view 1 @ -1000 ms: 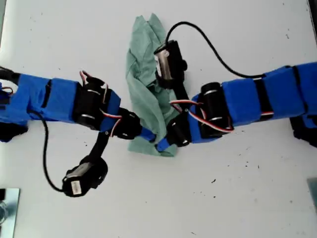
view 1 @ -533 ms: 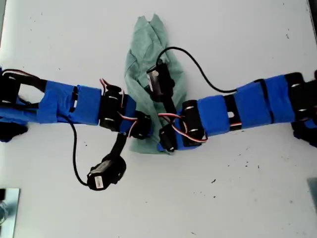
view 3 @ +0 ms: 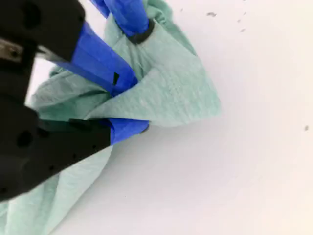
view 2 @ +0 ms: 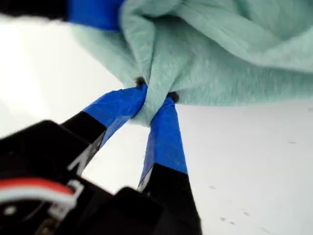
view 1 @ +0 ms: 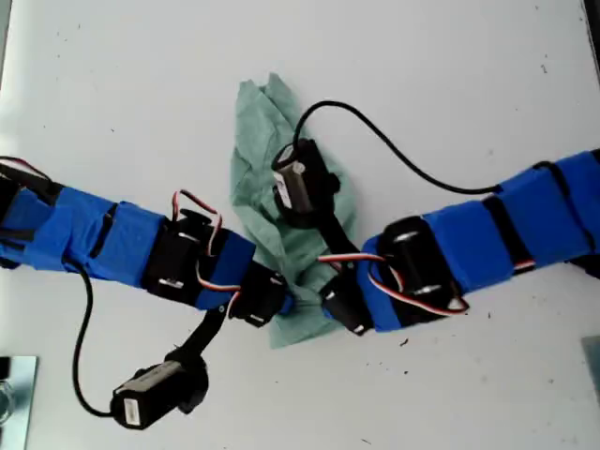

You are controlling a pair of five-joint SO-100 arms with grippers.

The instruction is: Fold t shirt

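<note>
The t shirt (view 1: 258, 141) is a pale green cloth lying bunched in a long strip on the white table (view 1: 469, 84), in the middle of the exterior view. My first gripper (view 1: 289, 305), on the arm coming from the exterior view's left, is shut on a pinched fold of the t shirt (view 2: 220, 49) at its near end; the fold sits between its blue fingertips (view 2: 155, 95). My second gripper (view 1: 330, 302), on the arm from the exterior view's right, is shut on the same end of the t shirt (view 3: 181, 98), close beside the first gripper. Its blue fingers clamp a flap (view 3: 137, 104).
A metallic object (view 1: 14, 394) sits at the exterior view's lower left corner. A black cable (view 1: 394, 150) arcs over the table from the second arm's camera (view 1: 300, 178), which hangs above the shirt. The first arm's camera (view 1: 145, 403) hangs low over the table.
Both grippers moved toward the exterior view's bottom, dragging the shirt's near end with them. The cloth slid the same way and its far tip sits lower.
</note>
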